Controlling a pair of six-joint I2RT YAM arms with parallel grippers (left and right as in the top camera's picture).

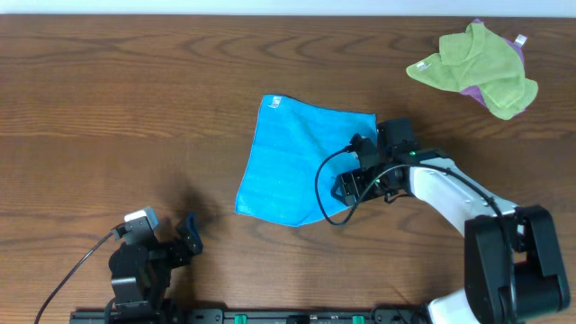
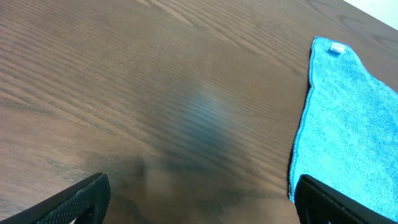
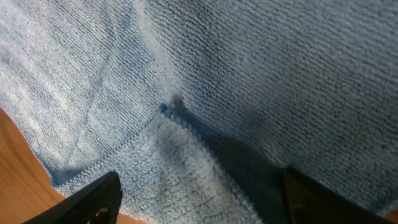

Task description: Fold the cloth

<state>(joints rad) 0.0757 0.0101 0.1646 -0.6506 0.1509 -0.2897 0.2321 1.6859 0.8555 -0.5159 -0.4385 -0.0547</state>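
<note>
The sky-blue cloth (image 1: 288,157) lies flat on the wooden table, near the middle, with its white tag (image 1: 275,101) at the far left corner. My right gripper (image 1: 353,166) is over the cloth's right side, open, its fingers low on either side of a turned-over flap of cloth (image 3: 186,168). The cloth (image 3: 249,62) fills the right wrist view around the jaws (image 3: 202,199). My left gripper (image 1: 191,234) is open and empty at the near left, apart from the cloth. The left wrist view shows its fingers (image 2: 199,199), the cloth's left edge (image 2: 348,124) and the tag (image 2: 336,48).
A yellow-green cloth (image 1: 472,67) lies crumpled on a purple cloth (image 1: 519,40) at the far right corner. Bare wooden table (image 1: 135,117) stretches to the left of the blue cloth. A black rail (image 1: 270,317) runs along the near edge.
</note>
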